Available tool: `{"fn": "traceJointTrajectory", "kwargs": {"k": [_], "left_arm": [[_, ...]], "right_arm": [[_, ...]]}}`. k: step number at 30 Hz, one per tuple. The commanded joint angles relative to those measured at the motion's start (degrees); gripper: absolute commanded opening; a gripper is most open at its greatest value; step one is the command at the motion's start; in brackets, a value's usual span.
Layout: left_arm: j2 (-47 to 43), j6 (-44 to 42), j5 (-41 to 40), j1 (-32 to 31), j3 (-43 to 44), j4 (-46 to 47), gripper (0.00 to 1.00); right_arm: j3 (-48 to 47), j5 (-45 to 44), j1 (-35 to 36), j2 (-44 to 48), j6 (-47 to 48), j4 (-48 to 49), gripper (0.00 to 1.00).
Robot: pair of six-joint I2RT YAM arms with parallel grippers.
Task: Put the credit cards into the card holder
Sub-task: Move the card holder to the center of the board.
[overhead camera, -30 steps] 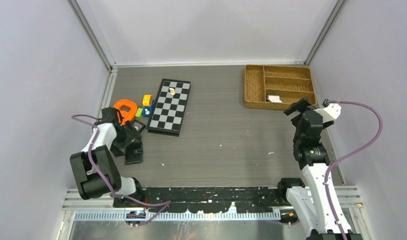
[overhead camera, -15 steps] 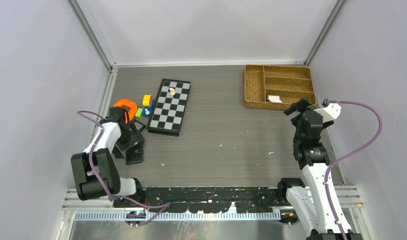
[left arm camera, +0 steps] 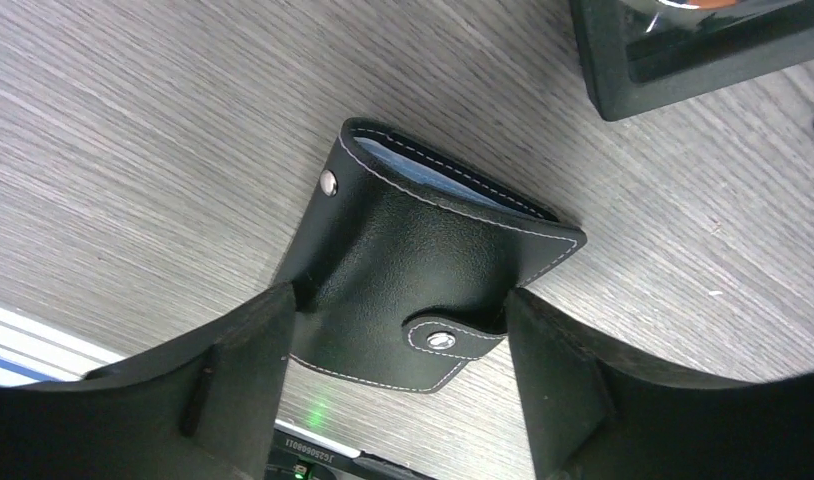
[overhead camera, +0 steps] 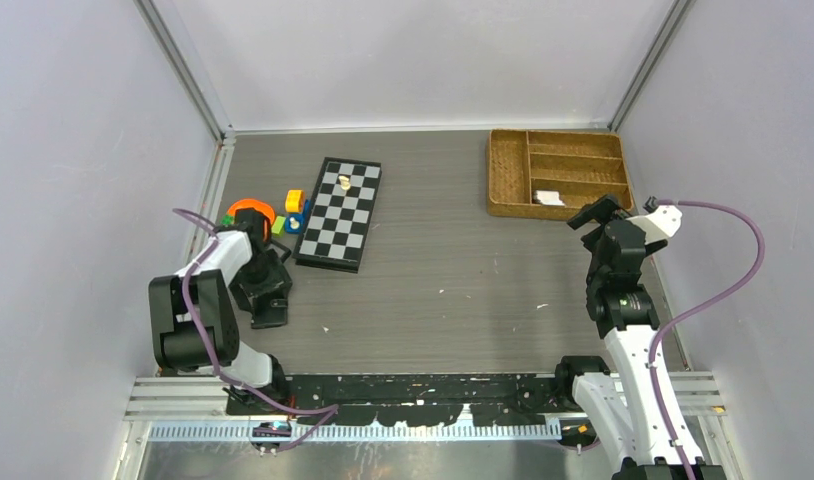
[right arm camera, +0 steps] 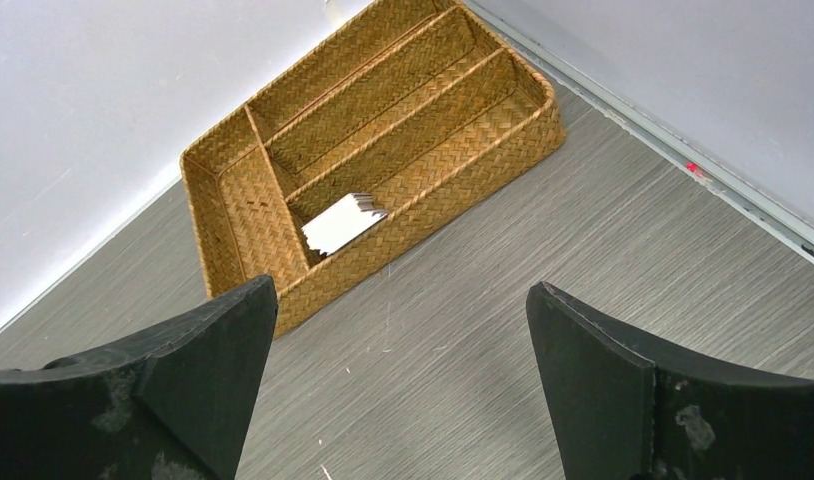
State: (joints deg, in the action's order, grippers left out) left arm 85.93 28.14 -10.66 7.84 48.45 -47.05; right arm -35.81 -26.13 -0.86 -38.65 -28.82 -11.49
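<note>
Left gripper: low over the near-left part of the grey wood-grain table. Over the last second the arm has turned a little and barely shifted, still creeping, and the jaws have begun to draw inward.
Left jaws: apart, one on each side of the card holder. The left finger looks to be touching its edge and the right finger sits just beside it. I cannot tell whether they are pressing yet.
Card holder: a small black leather-like folding wallet with white stitching. It lies folded on the table, with the snap strap on the side nearer the wrist camera and a bluish inner pocket showing at the far edge. It has not moved.
Meaning for the task: a grasp on the wallet seems to be starting. No card is in it yet.
Right gripper: raised above the right side of the table and facing the tray, unmoved over the last second.
Right jaws: wide apart, holding nothing.
Black-and-white chessboard: mid-table, beyond the wallet, with an orange ring-shaped toy and a yellow block just to its left.
Brown woven divided tray: at the far right corner, well apart from the wallet.
Credit cards: a small whitish stack lying in the tray's nearest long compartment, untouched.
Likely next step: once the wallet is held or opened, the cards must be fetched across the table.
</note>
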Motion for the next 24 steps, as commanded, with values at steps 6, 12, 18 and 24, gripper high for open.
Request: {"fn": "traceJointTrajectory", "kwargs": {"k": [6, 12, 18, 24], "left_arm": [[0.0, -0.6, 4.0, -4.5, 0.2, 0.3, 0.50], [-2.5, -1.6, 8.2, -8.8, 0.2, -0.7, 0.29], [-0.9, -2.3, 10.4, -14.2, 0.0, 0.0, 0.15], [-0.1, -3.0, 16.6, -21.9, 0.4, 0.4, 0.07]], "right_arm": [[-1.5, 0.9, 0.0, -0.8, -0.1, 2.9, 1.00], [-2.1, 2.9, 0.0, -1.5, -0.3, 1.8, 0.99], [-2.0, 5.7, 0.0, -2.8, -1.0, 1.5, 0.99], [-2.7, 9.2, 0.0, -4.7, -1.1, 1.1, 0.99]]}}
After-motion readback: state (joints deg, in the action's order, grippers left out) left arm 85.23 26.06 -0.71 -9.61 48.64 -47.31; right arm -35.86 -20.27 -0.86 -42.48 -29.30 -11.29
